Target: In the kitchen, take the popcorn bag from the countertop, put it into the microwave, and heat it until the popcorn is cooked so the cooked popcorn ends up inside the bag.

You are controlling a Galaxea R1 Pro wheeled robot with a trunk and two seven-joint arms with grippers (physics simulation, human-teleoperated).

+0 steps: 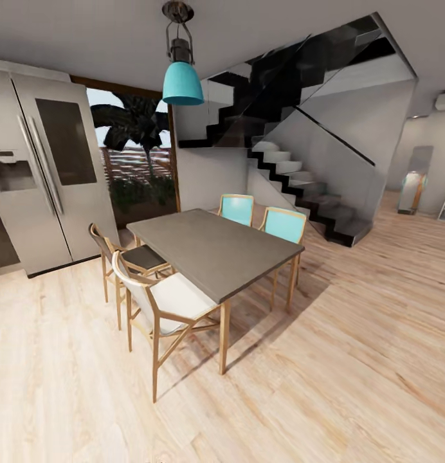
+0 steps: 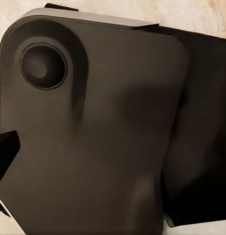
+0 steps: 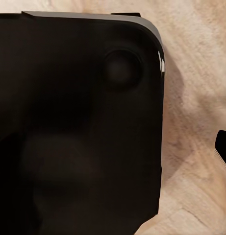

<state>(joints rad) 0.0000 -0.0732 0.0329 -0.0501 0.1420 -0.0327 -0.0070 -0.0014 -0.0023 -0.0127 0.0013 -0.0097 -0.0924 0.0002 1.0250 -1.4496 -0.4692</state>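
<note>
A grey dining table [image 1: 216, 251] stands on the wood floor [image 1: 351, 386] with four chairs round it, a steel fridge [image 1: 42, 173] well to its left, dark stairs [image 1: 299, 186] behind it, a teal lamp [image 1: 182, 82] above; whether either claw is clenched or released I cannot tell.

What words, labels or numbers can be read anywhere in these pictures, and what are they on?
None can be read. The fridge, dining table, chairs and hanging lamp carry no lettering, and the dark body seen in the wrist views is plain too.
</note>
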